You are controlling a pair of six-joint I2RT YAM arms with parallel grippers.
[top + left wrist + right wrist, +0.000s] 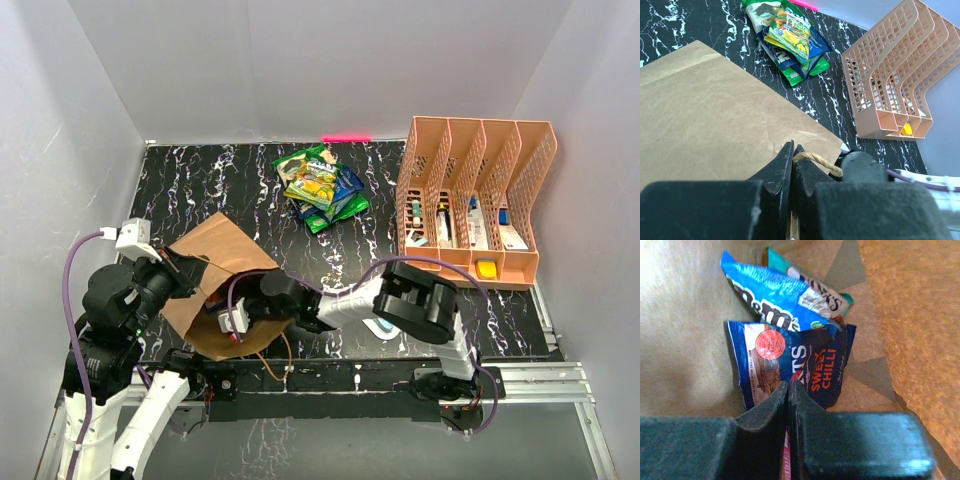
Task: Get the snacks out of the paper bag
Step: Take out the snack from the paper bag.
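The brown paper bag point(215, 255) lies on its side at the left, mouth towards the arms. My left gripper point(793, 149) is shut on its twisted paper handle point(821, 161) at the bag's rim. My right arm point(340, 303) reaches into the bag's mouth; its gripper point(788, 386) is shut on the near edge of a dark blue "Sweet Chilli" packet point(790, 360). Behind that packet lie a bright blue packet point(767, 292) and a teal-edged one point(815, 287). A pile of snacks point(320, 185) lies outside on the table, also in the left wrist view point(790, 35).
A peach mesh file organizer point(480, 190) holding small boxes stands at the right, also in the left wrist view point(895, 75). A white-and-teal pack point(380, 327) lies under my right arm. White walls enclose the black marbled table point(220, 180).
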